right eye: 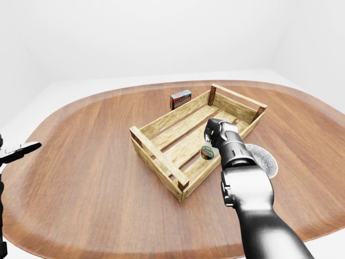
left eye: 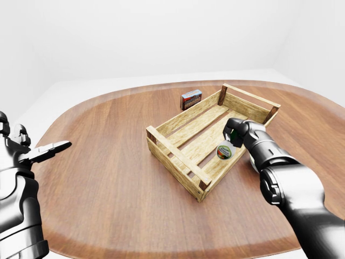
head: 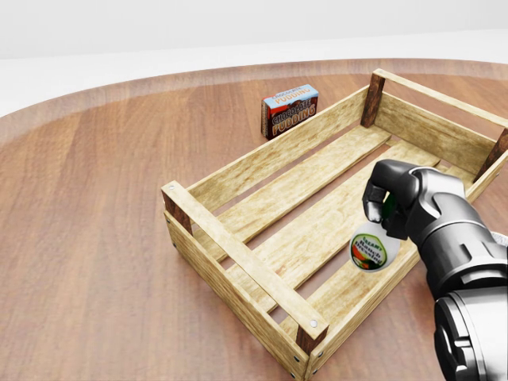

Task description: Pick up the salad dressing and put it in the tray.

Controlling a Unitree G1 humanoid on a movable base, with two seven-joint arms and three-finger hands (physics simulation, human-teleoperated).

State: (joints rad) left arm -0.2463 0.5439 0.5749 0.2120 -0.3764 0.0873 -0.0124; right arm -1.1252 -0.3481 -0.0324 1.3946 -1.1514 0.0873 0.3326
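Fingers gripping salad dressing inside tray, pudding box beyond

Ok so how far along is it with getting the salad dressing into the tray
Nearly done. The pick-up is finished: the right robot hand is closed around the neck of the salad dressing, and the bottle is already inside the wooden tray, low by the slats near its right side. What's left is letting go and pulling the hand clear. The left robot hand is idle.
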